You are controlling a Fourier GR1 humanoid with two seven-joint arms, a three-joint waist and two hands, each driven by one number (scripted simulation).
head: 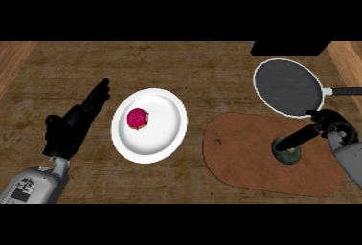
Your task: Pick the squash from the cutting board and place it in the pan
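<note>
A dark green squash (pixel 288 154) lies on the brown cutting board (pixel 247 162) at the lower right. My right hand (pixel 320 128) comes in from the right edge, its fingers stretched down to the squash's top and touching it, not curled round it. The dark pan (pixel 288 87) with a pale rim sits just beyond the board, handle pointing right. At the left, my left hand (pixel 74 122) rests open with fingers up, holding nothing.
A white plate (pixel 164 139) with a red-pink doughnut-like item (pixel 138 118) stands between the left hand and the board. A black block (pixel 290 47) sits at the counter's far edge behind the pan.
</note>
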